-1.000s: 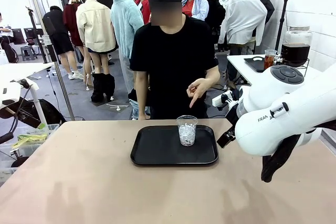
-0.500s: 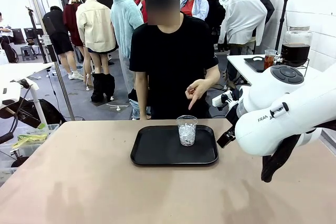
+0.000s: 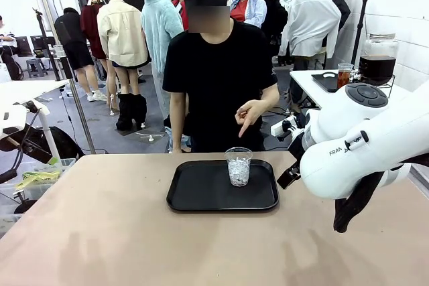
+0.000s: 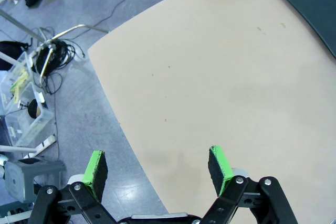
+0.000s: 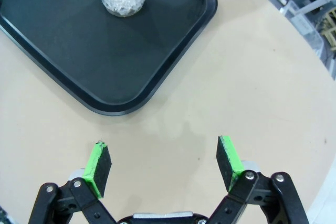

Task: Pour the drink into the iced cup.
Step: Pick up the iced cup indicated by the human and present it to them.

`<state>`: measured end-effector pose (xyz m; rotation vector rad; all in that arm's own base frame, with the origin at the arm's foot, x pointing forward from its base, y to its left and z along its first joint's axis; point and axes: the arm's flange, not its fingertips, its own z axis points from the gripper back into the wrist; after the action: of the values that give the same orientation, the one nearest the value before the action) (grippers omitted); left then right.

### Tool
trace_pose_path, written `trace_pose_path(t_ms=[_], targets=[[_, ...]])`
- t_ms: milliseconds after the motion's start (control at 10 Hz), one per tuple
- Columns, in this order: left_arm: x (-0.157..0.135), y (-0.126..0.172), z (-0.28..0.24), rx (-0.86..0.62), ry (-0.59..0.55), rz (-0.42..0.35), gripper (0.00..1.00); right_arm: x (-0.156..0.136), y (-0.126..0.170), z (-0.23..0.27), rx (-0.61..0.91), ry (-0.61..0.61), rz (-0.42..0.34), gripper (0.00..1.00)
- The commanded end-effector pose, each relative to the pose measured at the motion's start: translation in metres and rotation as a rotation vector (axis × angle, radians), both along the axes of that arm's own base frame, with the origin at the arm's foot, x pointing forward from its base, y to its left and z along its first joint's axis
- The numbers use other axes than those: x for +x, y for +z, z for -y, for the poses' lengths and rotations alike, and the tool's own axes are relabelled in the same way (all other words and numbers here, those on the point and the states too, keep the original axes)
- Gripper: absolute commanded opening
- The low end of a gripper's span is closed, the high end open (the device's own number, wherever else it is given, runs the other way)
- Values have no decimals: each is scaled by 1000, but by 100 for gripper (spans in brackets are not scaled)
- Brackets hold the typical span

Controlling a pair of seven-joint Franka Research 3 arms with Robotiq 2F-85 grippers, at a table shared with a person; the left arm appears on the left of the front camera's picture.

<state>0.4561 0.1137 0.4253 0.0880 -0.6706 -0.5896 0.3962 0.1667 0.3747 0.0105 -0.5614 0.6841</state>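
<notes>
Left gripper (image 4: 157, 167): jaws spread wide with nothing between the green pads (image 4: 96, 167). It hangs over the table's rim, one pad above the floor and the other above the tabletop.
Table (image 3: 100, 232): a plain tan top. In the left wrist view, the tray's corner shows at 1 o'clock from the gripper.
Tray (image 3: 201, 195): black with rounded corners, lying flat at the far middle of the table.
Iced cup (image 3: 238, 165): clear plastic, upright, with ice filling most of it. It stands on the tray at about 1 o'clock from the tray's middle.
Person's hand (image 3: 249, 113): at 12 o'clock from the cup, above it and apart, with the index finger pointing down.
Right arm (image 3: 362, 142): white, at 3 o'clock from the tray and near its right edge.
Right gripper (image 5: 164, 163): fingers wide apart and empty, over bare tabletop just beside the tray's corner. The cup is at 9 o'clock from it.
Drink (image 3: 377, 68): nearly black, in a glass jar at 2 o'clock from the cup and well apart from it. A small glass (image 3: 344, 76) of amber-red liquid stands at the jar's 9 o'clock.
</notes>
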Motion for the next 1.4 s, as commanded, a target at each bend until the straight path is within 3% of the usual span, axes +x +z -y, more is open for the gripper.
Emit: trace_pose_path(t_ms=[0,300,400,600,900,1300], targets=[[-1,0,0,6,3,5,100,12,20,11,-85,62,-37,100],[-1,0,0,6,3,5,100,34,56,40,-152,193,-101,100],[-1,0,0,6,3,5,100,46,64,51,-185,305,-164,100],[-1,0,0,6,3,5,100,72,79,69,-246,556,-209,100],[-1,0,0,6,3,5,100,96,78,85,-184,871,-99,100],[-1,0,0,6,3,5,100,119,27,123,153,948,133,100]])
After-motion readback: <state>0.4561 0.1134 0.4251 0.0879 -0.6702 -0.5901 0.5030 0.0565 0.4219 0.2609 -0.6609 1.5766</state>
